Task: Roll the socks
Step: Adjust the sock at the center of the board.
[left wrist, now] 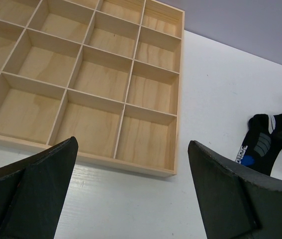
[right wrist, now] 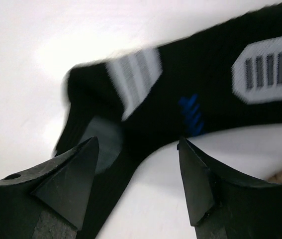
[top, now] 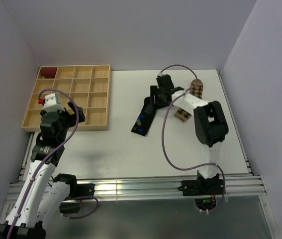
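The black sock [top: 142,121] with blue and grey-white patches lies stretched on the white table, mid-back. My right gripper [top: 156,98] hovers over its middle. In the right wrist view that gripper [right wrist: 138,144] is open just above the black sock [right wrist: 205,99], which is blurred, with nothing clamped between the fingers. The tan argyle sock [top: 183,115] lies under the right forearm, its far end [top: 196,89] showing beyond the arm. My left gripper [top: 77,113] stands wide open and empty [left wrist: 131,164] near the tray's front right corner. The black sock [left wrist: 262,144] shows far to its right.
A wooden tray [top: 106,97] with several compartments sits at the back left; its near right corner [left wrist: 173,172] shows in the left wrist view. A small dark red bundle [top: 47,72] fills its far left compartment. Walls close in the table at the back and sides.
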You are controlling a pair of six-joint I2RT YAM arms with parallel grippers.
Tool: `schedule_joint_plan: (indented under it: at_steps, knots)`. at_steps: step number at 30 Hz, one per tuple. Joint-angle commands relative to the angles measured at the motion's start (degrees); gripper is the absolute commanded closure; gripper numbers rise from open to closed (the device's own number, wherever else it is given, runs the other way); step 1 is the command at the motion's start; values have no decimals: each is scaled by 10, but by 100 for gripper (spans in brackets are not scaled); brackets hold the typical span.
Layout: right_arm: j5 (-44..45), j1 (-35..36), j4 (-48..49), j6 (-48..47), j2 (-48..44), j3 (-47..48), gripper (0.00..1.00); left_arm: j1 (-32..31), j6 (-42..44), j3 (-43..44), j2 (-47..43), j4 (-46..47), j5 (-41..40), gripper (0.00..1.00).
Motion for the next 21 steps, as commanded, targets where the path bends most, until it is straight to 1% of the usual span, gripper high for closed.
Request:
schedule_joint_plan:
  at_steps: [1,2,3,5,7,9,11,13,16,21]
  knots:
    - [5,42,56,-51,-111,-37,27,-2,5,1,-7,15,-2,1]
    - [12,51,61,-90,-140,-67,27,-2,5,1,-8,15,-1,0]
    - [19,74,63,-107,-152,-82,27,-2,5,1,-8,15,0,1]
    - [14,98,56,-148,-180,-124,28,-2,4,1,-8,15,2,1]
    - [2,127,59,-167,-208,-169,31,-2,4,3,-7,15,5,1]
    - [-1,147,66,-187,-226,-197,37,-2,3,2,-8,14,6,1]
    - [7,182,71,-214,-242,-226,39,-2,3,2,-12,14,4,1]
    - [27,214,85,-233,-248,-252,39,-2,3,1,-16,12,2,1]
    - [43,235,96,-249,-246,-278,39,-2,3,0,-20,11,1,1]
    - [73,269,96,-277,-233,-286,39,-2,4,0,-20,11,0,1]
